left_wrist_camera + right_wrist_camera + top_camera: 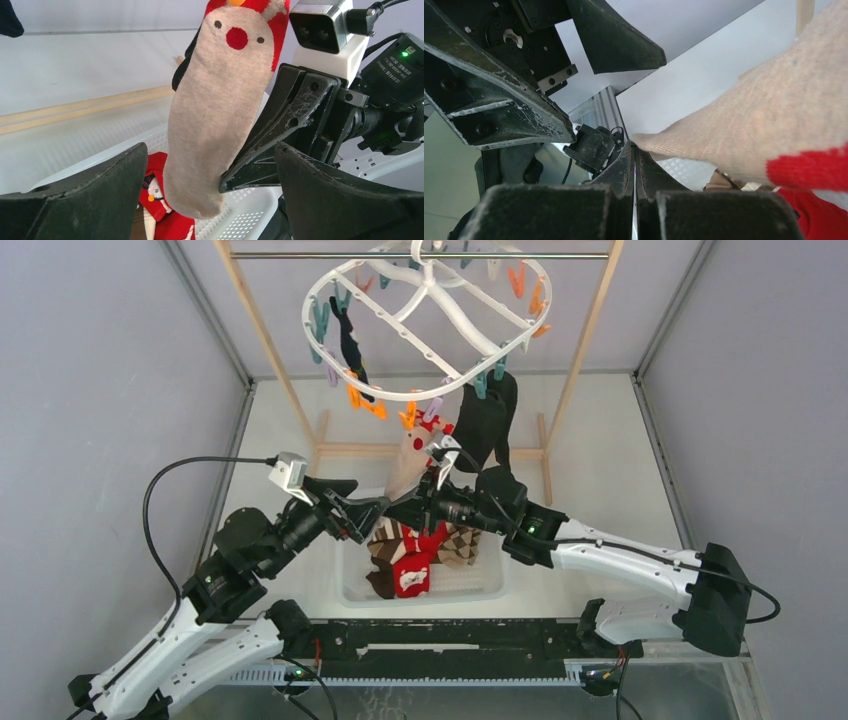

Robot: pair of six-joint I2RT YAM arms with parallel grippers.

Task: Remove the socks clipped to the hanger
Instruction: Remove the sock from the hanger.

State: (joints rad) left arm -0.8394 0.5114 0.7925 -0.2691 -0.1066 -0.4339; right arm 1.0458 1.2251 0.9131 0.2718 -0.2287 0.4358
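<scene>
The white oval hanger [430,325] hangs from the rod with socks clipped to it: a black one [350,345] on the left, a black one [490,425] on the right, and a beige sock [408,468] with a red-nosed face [215,120] at the front. My left gripper [210,192] is open, and the beige sock's toe hangs between its fingers without touching them. My right gripper [634,145] is shut, its tips against the lower edge of that sock [764,125]. The sock's edge is pinched between its jaws. From above, the two grippers [372,502] [402,510] meet under the sock.
Directly below stands a white perforated basket [480,585] holding several loose socks [412,560], red and brown. The wooden rack's posts [265,340] flank the hanger. Orange and teal clips [520,282] dangle from the frame. Grey walls close both sides.
</scene>
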